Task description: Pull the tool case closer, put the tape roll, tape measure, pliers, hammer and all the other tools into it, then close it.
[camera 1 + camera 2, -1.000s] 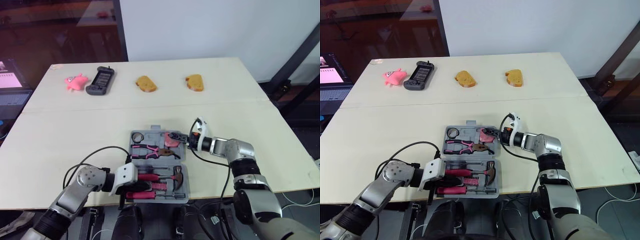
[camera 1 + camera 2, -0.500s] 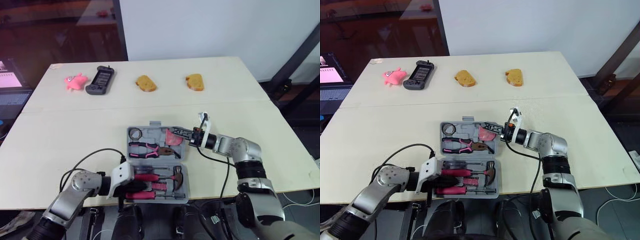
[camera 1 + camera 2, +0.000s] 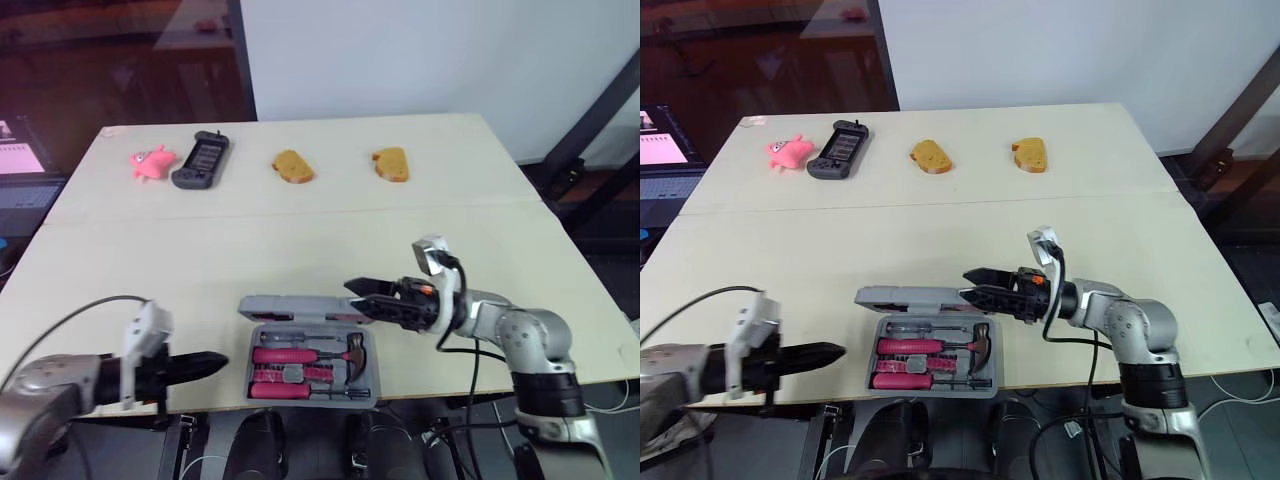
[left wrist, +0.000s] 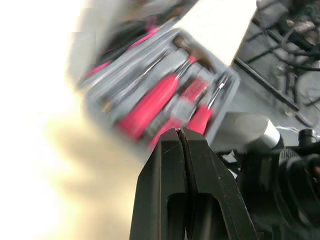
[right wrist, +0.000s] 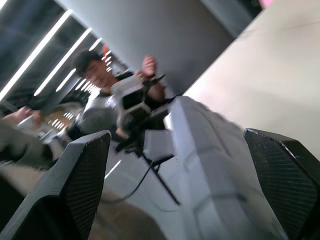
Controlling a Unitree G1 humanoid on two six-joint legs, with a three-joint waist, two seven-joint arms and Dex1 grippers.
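Standing half raised on its back edge, the grey lid (image 3: 290, 306) of the tool case (image 3: 310, 398) is seen almost edge-on above the open tray. The case itself sits at the near edge of the table (image 3: 150, 260). Inside the tray, a hammer (image 3: 353, 349) lies at the case's right end, with several pink-handled tools (image 3: 285, 356) in rows beside it.

The right gripper (image 3: 358, 293) is at the right end of the lid, its two black fingers spread wide. In the right wrist view the lid's grey surface lies between them, though whether either finger touches it cannot be told. The left gripper (image 3: 218, 362) hangs to the left of the case, apart from it. Its fingers are pressed together with nothing between them and point towards the case.

Well beyond the case, along the far side of the table, lie a pink toy (image 3: 151, 163), a black handheld device (image 3: 200, 161) and two pieces of bread (image 3: 291, 166) (image 3: 389, 164). A person (image 5: 100, 100) shows in the right wrist view beyond the lid.
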